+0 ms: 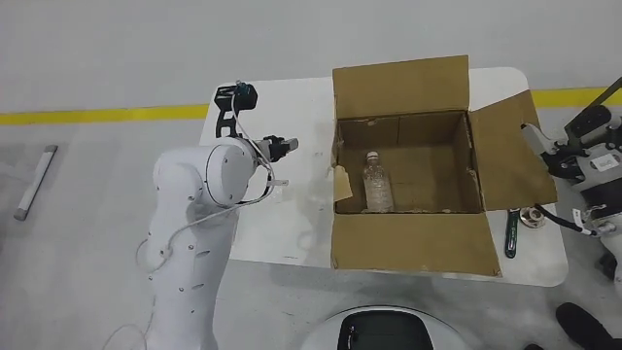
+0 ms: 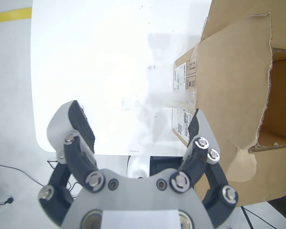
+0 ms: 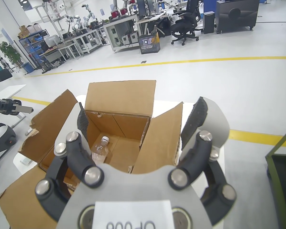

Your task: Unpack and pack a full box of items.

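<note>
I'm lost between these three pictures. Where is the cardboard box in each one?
Top view: box on the table's right half, flaps open.
Left wrist view: box close beside the left fingers.
Right wrist view: box beyond the right fingers, bottle inside.
Shared landmark: the yellow floor line running past the table.

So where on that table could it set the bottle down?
Best: the bare table between its left edge and the box. Inside the box, the floor right of the bottle is free. Right of the box it's crowded: a flap, a dark tool, a small round part.
</note>
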Action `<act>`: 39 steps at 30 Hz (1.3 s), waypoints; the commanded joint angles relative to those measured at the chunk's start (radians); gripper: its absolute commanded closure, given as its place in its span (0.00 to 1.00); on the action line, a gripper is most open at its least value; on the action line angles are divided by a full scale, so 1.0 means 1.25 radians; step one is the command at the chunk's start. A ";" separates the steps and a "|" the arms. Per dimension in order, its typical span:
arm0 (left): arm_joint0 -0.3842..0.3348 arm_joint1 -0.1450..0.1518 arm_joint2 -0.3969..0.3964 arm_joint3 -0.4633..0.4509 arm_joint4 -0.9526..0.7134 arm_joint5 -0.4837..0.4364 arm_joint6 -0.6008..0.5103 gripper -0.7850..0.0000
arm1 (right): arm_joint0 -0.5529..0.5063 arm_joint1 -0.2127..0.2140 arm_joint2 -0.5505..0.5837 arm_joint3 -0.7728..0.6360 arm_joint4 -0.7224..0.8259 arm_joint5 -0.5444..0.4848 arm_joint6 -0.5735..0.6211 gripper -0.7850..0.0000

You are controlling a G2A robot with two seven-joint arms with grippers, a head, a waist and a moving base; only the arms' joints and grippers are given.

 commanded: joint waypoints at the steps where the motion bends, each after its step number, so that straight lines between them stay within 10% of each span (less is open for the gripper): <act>1: 0.008 0.002 -0.006 0.023 0.003 -0.023 0.025 0.00 | 0.000 0.000 -0.001 -0.001 -0.002 -0.001 0.001 0.00; 16: -0.002 0.068 -0.196 0.216 -0.074 -0.122 -0.011 0.00 | -0.025 -0.001 0.018 0.008 0.007 -0.008 -0.010 0.00; 30: 0.110 0.190 -0.090 0.234 -0.148 -0.219 -0.011 0.00 | -0.010 -0.001 -0.005 0.011 -0.003 -0.003 -0.003 0.00; 39: 0.110 0.190 -0.090 0.234 -0.148 -0.219 -0.011 0.00 | 0.007 0.000 -0.021 0.010 -0.014 0.007 0.005 0.00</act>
